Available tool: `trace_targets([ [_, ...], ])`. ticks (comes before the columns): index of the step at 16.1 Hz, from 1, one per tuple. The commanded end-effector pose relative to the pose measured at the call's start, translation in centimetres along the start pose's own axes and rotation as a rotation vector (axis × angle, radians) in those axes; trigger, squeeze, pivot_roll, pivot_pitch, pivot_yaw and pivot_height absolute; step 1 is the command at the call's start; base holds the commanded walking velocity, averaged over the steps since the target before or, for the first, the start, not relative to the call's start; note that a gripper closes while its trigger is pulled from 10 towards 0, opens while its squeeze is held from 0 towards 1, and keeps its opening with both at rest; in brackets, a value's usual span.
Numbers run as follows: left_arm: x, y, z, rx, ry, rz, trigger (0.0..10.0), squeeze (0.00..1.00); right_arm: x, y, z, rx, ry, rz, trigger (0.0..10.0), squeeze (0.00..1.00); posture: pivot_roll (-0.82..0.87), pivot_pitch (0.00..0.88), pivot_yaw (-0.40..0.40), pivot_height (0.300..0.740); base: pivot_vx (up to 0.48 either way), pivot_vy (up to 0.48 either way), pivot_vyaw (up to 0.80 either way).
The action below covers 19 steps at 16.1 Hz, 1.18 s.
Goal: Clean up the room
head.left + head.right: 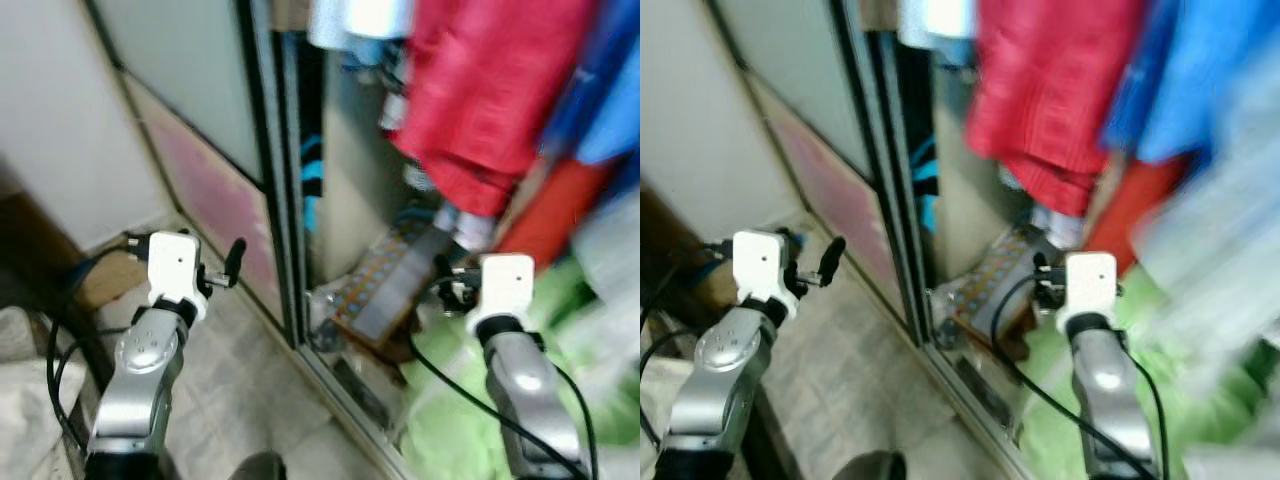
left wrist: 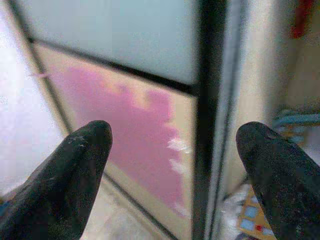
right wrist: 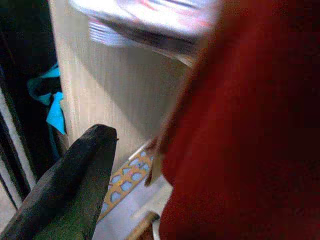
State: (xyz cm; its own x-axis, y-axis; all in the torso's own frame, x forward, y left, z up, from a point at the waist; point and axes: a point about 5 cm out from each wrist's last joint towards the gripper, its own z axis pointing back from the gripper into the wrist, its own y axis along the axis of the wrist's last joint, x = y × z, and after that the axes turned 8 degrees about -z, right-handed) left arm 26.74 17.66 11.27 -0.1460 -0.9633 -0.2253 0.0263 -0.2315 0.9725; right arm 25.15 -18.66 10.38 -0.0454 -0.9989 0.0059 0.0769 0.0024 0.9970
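Left hand (image 2: 172,165) fingers spread wide, bare air between them; sliding door (image 1: 200,150) with black frame edge straight ahead. Open gap right of frame narrow, dark. Red garment (image 1: 490,90) hangs low at upper right, crowding right hand (image 1: 447,275). Patterned box (image 1: 385,290), possibly leaning, blocks wardrobe floor at centre. Tiled floor (image 1: 240,390) at lower centre free.

Motion blur smears the hanging clothes (image 1: 480,90) at far right, the green heap (image 1: 450,400) below them unidentifiable. A red garment (image 3: 245,130) hides the right gripper's second finger.
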Motion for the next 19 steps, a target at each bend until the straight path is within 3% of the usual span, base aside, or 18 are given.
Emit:
trace_targets([
  [1, -0.5, -0.7, 0.5, -0.028, 0.025, -0.008, 10.0, 0.00, -0.8, 0.1, 0.0, 0.008, 0.039, -0.013, 10.0, 0.00, 0.00, 0.000, -0.004, 0.740, 0.000, 0.000, 0.80],
  [3, 0.1, -2.1, 1.8, -0.106, 0.060, 0.057, 10.0, 0.00, -0.7, -0.1, 0.4, -0.007, 0.053, -0.019, 10.0, 0.00, -0.01, 0.000, 0.000, 0.740, 0.000, 0.000, 0.80],
  [6, 0.3, -2.1, 2.0, -0.099, 0.055, 0.056, 10.0, 0.00, -1.0, -0.4, 0.9, -0.047, 0.107, -0.059, 10.0, 0.00, 0.00, 0.000, -0.003, 0.740, 0.000, 0.000, 0.75],
  [7, 0.5, -1.8, 2.0, -0.084, 0.050, 0.051, 10.0, 0.00, -1.1, -0.6, 2.1, -0.059, 0.125, -0.003, 10.0, 0.00, 0.00, 0.000, -0.011, 0.740, 0.000, 0.000, 0.00],
  [9, 0.4, -1.7, 2.0, -0.076, 0.049, 0.051, 10.0, 0.00, 1.1, -0.2, 5.0, -0.012, -0.039, 0.152, 10.0, 0.00, -0.01, 0.000, -0.009, 0.740, 0.000, 0.000, 0.00],
  [11, 0.6, -1.7, 1.9, -0.075, 0.031, 0.054, 10.0, 0.00, 2.2, 0.0, 6.5, 0.002, -0.091, 0.225, 10.0, 0.00, -0.02, 0.000, -0.002, 0.740, 0.000, 0.000, 0.00],
  [12, 1.1, -1.6, 1.8, -0.072, -0.006, 0.065, 10.0, 0.00, 3.2, -0.6, 7.8, -0.044, -0.116, 0.220, 10.0, 0.00, -0.03, 0.000, 0.003, 0.740, 0.000, 0.000, 0.00],
  [14, 1.8, -1.4, 1.5, -0.068, -0.057, 0.069, 10.0, 0.00, 3.4, -2.6, 10.5, -0.208, -0.108, 0.090, 10.0, 0.00, -0.04, 0.000, 0.010, 0.740, 0.000, 0.000, 0.00],
  [15, 1.8, -1.4, 1.4, -0.069, -0.058, 0.067, 10.0, 0.00, 3.0, -3.3, 11.1, -0.256, -0.078, 0.050, 10.0, 0.00, -0.04, 0.000, 0.013, 0.740, 0.000, 0.000, 0.00],
  [17, 1.7, -1.6, 1.2, -0.078, -0.070, 0.068, 10.0, 0.00, 2.1, -4.4, 11.5, -0.392, 0.038, -0.030, 10.0, 0.00, -0.06, 0.000, 0.022, 0.740, 0.000, 0.000, 0.00],
  [18, 1.8, -1.6, 1.2, -0.078, -0.073, 0.070, 10.0, 0.00, 2.0, -4.3, 11.2, -0.384, 0.049, -0.093, 10.0, 0.00, -0.06, 0.000, 0.023, 0.740, 0.000, 0.000, 0.00],
  [19, 1.9, -1.6, 1.1, -0.079, -0.082, 0.069, 10.0, 0.00, 1.7, -4.3, 10.7, -0.431, 0.138, -0.128, 10.0, 0.00, -0.07, 0.000, 0.024, 0.740, 0.000, 0.000, 0.00],
])
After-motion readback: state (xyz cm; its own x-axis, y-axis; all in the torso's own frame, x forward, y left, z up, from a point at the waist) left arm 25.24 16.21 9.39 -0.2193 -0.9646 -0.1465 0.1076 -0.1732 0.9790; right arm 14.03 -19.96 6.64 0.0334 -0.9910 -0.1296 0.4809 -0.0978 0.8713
